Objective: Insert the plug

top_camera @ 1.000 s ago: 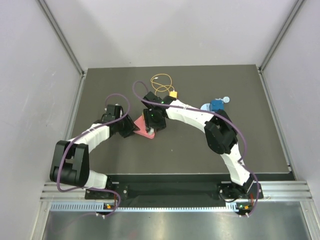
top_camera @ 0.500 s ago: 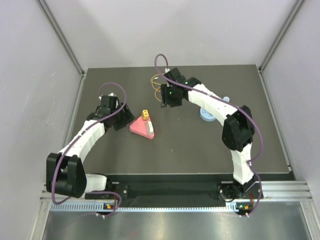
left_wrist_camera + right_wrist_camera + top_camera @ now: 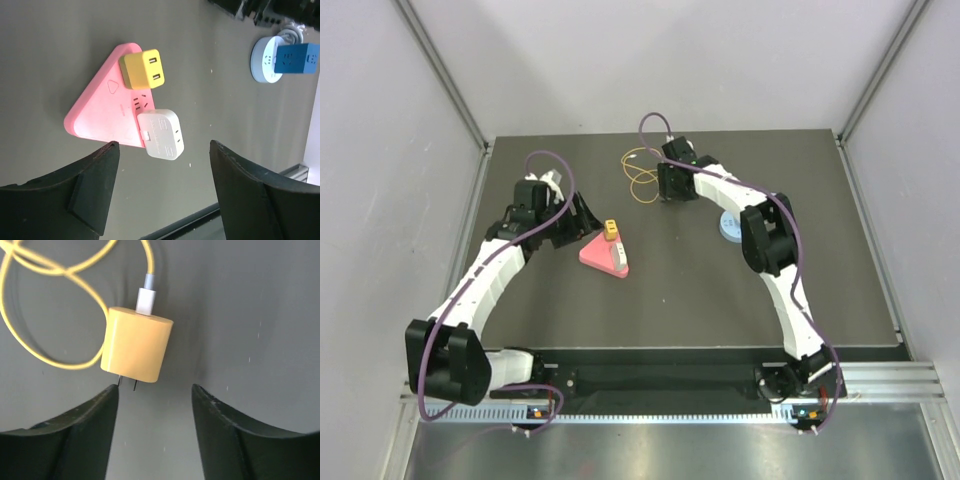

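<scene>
Table (image 3: 260, 310): plug (image 3: 136, 345) just beyond right hand (image 3: 154, 392)

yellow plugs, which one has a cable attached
The plug in the right wrist view, trailing a looped yellow cable; the other yellow block sits cable-free on the pink base.

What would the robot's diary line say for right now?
stage: pre-grasp | right gripper: open, facing plug, not gripping | left gripper: open, above pink power strip | plug: not inserted
</scene>
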Robot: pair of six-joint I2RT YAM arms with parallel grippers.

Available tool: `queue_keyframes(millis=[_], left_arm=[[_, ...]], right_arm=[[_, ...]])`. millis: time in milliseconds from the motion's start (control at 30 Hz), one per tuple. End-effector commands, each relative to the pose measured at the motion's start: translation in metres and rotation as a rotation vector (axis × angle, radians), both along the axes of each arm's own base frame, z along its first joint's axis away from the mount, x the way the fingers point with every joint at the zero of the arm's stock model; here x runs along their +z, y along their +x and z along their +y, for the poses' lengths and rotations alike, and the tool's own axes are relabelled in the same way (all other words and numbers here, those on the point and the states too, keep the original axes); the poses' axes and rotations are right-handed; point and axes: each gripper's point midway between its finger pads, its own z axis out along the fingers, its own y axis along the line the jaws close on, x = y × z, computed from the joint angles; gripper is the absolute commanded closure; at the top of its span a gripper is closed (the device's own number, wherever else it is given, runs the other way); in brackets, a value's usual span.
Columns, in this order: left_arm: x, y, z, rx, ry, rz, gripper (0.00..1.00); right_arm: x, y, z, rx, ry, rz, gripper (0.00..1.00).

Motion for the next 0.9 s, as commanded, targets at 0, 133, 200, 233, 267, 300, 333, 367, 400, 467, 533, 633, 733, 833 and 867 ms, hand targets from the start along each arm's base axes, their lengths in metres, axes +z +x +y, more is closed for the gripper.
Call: queue_keyframes(millis=[0, 133, 200, 233, 267, 300, 333, 367, 400, 467, 533, 633, 733, 833, 867], left_arm=[[0.011, 0.0, -0.008, -0.046, -0.031, -0.077, 0.24], [0.003, 0.001, -0.011, -0.058, -0.038, -0.05, 0.26], [0.001, 0.003, -0.011, -0.06, -0.035, -0.049, 0.26], [0.0, 0.003, -0.012, -0.064, -0.036, -0.05, 0.27], [0.003, 0.004, -0.012, -0.066, -0.036, -0.068, 0.27], [0.004, 0.004, -0.012, -0.068, -0.037, -0.076, 0.26], [0.004, 0.004, -0.012, -0.069, -0.04, -0.08, 0.27], [0.005, 0.005, -0.012, -0.071, -0.04, -0.084, 0.27], [0.006, 0.005, -0.013, -0.074, -0.042, -0.087, 0.27], [0.006, 0.006, -0.013, -0.076, -0.041, -0.085, 0.27], [0.007, 0.006, -0.014, -0.079, -0.043, -0.088, 0.27], [0.006, 0.007, -0.015, -0.079, -0.051, -0.092, 0.27], [0.008, 0.008, -0.017, -0.086, -0.06, -0.097, 0.28], [0.007, 0.008, -0.016, -0.084, -0.053, -0.097, 0.29], [0.007, 0.008, -0.016, -0.082, -0.053, -0.092, 0.29]], right_arm=[[0.031, 0.039, 0.016, 0.01, 0.083, -0.152, 0.38], [0.013, 0.046, 0.016, -0.003, 0.062, -0.142, 0.34], [0.004, 0.047, 0.013, -0.014, 0.045, -0.138, 0.34], [0.003, 0.047, 0.014, -0.014, 0.047, -0.137, 0.33], [0.003, 0.051, 0.017, -0.009, 0.062, -0.151, 0.33], [0.003, 0.053, 0.019, 0.002, 0.075, -0.156, 0.34], [0.003, 0.053, 0.025, 0.031, 0.105, -0.156, 0.33], [0.002, 0.055, 0.026, 0.044, 0.11, -0.164, 0.34], [0.005, 0.058, 0.029, 0.052, 0.112, -0.181, 0.33], [0.002, 0.061, 0.025, 0.049, 0.103, -0.187, 0.32], [0.001, 0.063, 0.027, 0.041, 0.112, -0.194, 0.31], [-0.003, 0.065, 0.024, 0.028, 0.104, -0.188, 0.36], [-0.011, 0.061, 0.021, 0.026, 0.084, -0.174, 0.54], [-0.009, 0.053, 0.016, 0.031, 0.088, -0.153, 0.65], [0.005, 0.05, 0.015, 0.031, 0.096, -0.162, 0.67]])
